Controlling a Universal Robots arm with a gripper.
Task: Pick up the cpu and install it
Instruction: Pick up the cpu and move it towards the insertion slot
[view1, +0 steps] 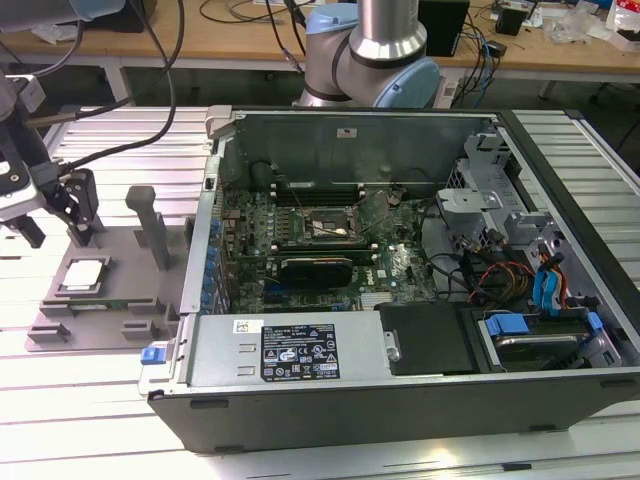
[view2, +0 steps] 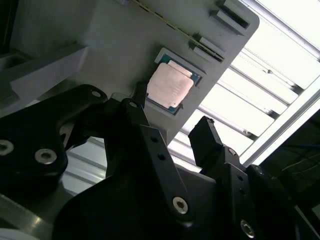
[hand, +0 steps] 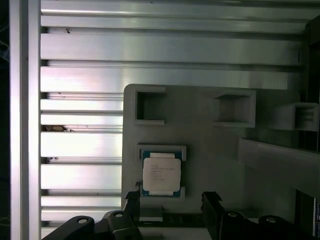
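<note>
Your gripper (hand: 171, 206) hangs just above the grey tray (view1: 120, 262), which lies on the slatted metal table (view1: 90, 390) at the exterior view's left, beside the open computer case (view1: 400, 385). The jaws stand wide, with nothing between them. In both wrist views, you can see one black finger on either side of the near edge of the cpu (hand: 161, 173), and neither touches it. The cpu lies flat in its shallow square pocket in the tray, with its silver top facing up, so it has not been lifted. Inside the case, the motherboard socket (view1: 322, 228) sits near the middle of the green board, well apart from the tray and from your gripper. A tall grey post (view1: 152, 225) rises from the tray between the cpu and the case wall.
</note>
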